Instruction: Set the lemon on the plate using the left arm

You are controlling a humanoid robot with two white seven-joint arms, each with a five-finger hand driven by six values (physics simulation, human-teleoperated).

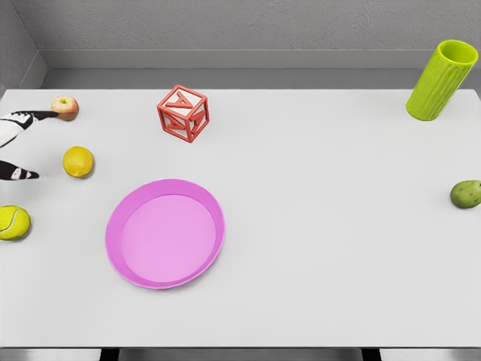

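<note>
No readable writing anywhere; only cut-out letter shapes on the one red block (pixel 183 113), far right of the left hand (pixel 19 147). Fingers spread wide, empty. One lemon (pixel 78 162) just right of the lower fingertip, not touching. One apple (pixel 65 107) at the upper fingertip. One tennis ball (pixel 13 222) below. One pink plate (pixel 165 233) lower right. One green cup (pixel 442 80), one avocado (pixel 466 194) far right.

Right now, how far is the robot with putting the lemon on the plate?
Nothing is finished: the pink plate holds nothing. In hand: the left hand is open beside the lemon, which sits on the table, not gripped. Left: grasp, carry and set down.
</note>
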